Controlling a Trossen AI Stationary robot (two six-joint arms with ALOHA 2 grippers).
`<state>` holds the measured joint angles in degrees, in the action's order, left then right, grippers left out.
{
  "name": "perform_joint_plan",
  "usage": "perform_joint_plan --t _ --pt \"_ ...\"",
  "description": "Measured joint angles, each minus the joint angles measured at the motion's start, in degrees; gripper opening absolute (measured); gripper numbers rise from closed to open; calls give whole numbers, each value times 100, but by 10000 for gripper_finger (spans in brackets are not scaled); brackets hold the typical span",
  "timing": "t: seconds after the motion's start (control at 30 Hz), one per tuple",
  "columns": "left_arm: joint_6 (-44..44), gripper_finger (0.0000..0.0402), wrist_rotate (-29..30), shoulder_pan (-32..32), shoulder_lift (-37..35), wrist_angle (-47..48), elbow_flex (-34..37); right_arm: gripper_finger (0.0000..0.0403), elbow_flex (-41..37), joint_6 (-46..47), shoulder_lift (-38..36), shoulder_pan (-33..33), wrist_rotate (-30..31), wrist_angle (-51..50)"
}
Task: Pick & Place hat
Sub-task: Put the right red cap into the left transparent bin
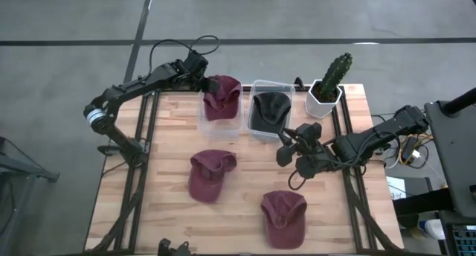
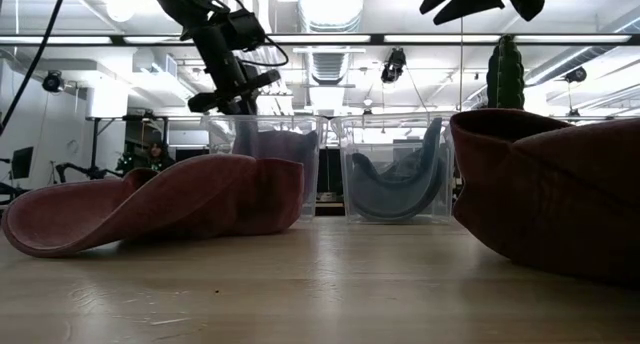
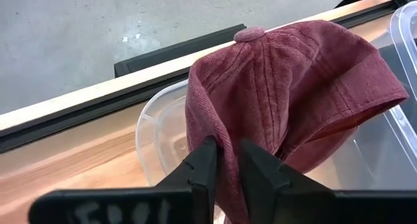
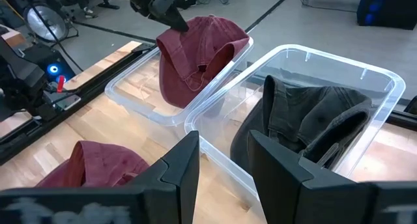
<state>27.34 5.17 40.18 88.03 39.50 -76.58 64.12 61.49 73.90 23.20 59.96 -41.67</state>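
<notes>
A maroon cap (image 1: 222, 97) hangs at a clear bin (image 1: 221, 120) at the table's far side, with my left gripper (image 1: 204, 83) shut on it. The right wrist view shows this cap (image 4: 199, 55) with its lower part down inside the bin (image 4: 140, 97). A second clear bin (image 1: 285, 86) beside it holds a dark cap (image 1: 269, 111). Two more maroon caps lie on the wood, one mid-table (image 1: 210, 174) and one near the front (image 1: 284, 216). My right gripper (image 1: 286, 148) hovers open, right of centre, above the table. My left gripper (image 3: 225, 146) pinches the maroon cap's fabric at its edge (image 3: 226, 129) between the two fingers (image 3: 205, 165). It comes slanting down from the table's left. The cap's crown (image 3: 287, 61) faces away and the cap droops below the fingers into the bin.
A cactus in a white pot (image 1: 329, 85) stands at the far right corner, beside the dark cap's bin. In the low view the two loose caps (image 2: 160, 199) (image 2: 550, 194) fill the foreground. Bare wood lies along the left edge (image 1: 160, 174).
</notes>
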Motion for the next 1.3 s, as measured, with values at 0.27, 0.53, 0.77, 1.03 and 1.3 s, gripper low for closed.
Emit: perform_joint_plan --t 0.27,0.53,0.77,1.03,1.3 --pt "-95 144 3 0 0 -1 1 123 2 68 -1 0 2 4" --pt "-44 217 -523 2 -31 31 1 123 4 113 -1 2 1 4" --pt "15 220 -573 2 -44 543 -76 123 4 107 -1 2 2 4" --pt "24 220 -568 2 -57 600 -200 123 4 96 -1 2 2 2" --pt "61 220 -558 -32 -25 602 -192 123 4 90 -1 1 2 2"
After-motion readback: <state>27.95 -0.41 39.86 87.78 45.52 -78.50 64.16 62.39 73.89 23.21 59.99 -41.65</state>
